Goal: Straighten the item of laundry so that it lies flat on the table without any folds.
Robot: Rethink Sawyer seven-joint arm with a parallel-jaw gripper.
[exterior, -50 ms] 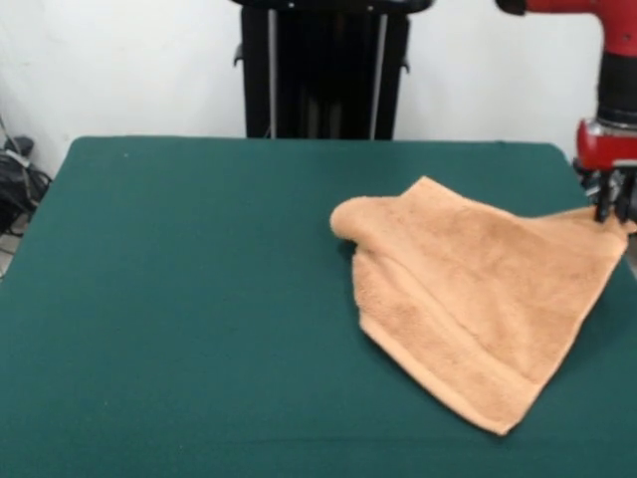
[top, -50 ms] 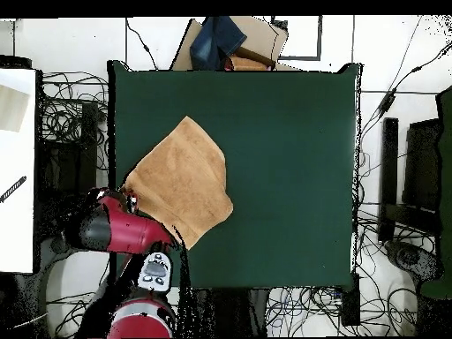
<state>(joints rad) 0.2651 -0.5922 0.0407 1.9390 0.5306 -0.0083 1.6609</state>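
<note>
The item of laundry (exterior, -50 ms: 468, 289), an orange-tan towel, lies on the right half of the green table (exterior, -50 ms: 179, 299). Its left corner (exterior, -50 ms: 348, 219) is rolled over in a fold, and a woven band runs along the near edge. My gripper (exterior, -50 ms: 614, 209) hangs at the table's right edge, shut on the towel's right corner, which is lifted slightly off the cloth top. From overhead, the towel (top, -50 ms: 181, 181) shows as a diamond near the table's (top, -50 ms: 282, 159) left side, and the red arm (top, -50 ms: 124, 229) covers the gripper there.
Black bags and cables (exterior, -50 ms: 18, 184) sit off the table's left side. Overhead, a cardboard box with a blue item (top, -50 ms: 231, 42) lies past the far edge, a white surface (top, -50 ms: 18, 168) stands at the left, and cables ring the table.
</note>
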